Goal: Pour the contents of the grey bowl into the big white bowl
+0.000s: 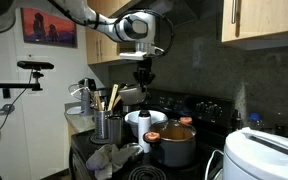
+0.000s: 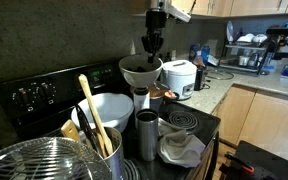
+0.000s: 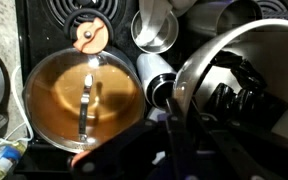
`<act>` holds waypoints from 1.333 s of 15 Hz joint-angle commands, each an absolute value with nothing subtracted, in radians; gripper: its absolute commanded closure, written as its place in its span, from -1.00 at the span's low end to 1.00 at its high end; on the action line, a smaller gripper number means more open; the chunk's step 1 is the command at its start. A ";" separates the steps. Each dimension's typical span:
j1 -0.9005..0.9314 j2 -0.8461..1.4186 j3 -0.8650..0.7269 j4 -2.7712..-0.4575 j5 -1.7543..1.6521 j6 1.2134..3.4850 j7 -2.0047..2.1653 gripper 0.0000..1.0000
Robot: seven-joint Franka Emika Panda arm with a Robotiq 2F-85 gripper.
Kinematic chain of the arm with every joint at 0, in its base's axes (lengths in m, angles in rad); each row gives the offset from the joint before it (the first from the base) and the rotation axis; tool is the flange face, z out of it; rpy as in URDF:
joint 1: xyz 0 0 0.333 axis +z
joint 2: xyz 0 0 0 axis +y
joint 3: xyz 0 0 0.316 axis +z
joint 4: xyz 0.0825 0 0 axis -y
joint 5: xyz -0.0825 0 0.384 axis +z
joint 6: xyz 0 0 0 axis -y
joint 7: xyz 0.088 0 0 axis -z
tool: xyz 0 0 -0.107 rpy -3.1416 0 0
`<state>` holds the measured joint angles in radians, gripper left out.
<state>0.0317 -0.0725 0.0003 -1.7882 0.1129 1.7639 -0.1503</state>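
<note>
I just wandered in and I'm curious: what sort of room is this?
Most likely a home kitchen: there is a black stove, wooden cabinets on the wall, and a rice cooker.

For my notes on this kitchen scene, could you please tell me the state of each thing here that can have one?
gripper: shut on the rim of the grey bowl.
grey bowl: held in the air above the stove, roughly level.
big white bowl: upright on the stove.
dark pot: covered by a clear lid, orange contents inside.
rice cooker: lid shut.
</note>
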 commanded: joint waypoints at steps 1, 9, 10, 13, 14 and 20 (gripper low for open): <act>0.049 0.087 0.030 -1.542 0.110 1.678 -0.117 0.90; 0.069 0.367 0.063 -1.301 0.102 1.694 -0.120 0.90; 0.071 0.394 0.066 -1.285 0.101 1.699 -0.122 0.90; 0.082 0.456 0.070 -1.251 0.083 1.721 -0.126 0.90; 0.088 0.473 0.071 -1.240 0.073 1.726 -0.126 0.90; 0.149 0.501 0.058 -1.268 -0.090 1.886 -0.125 0.90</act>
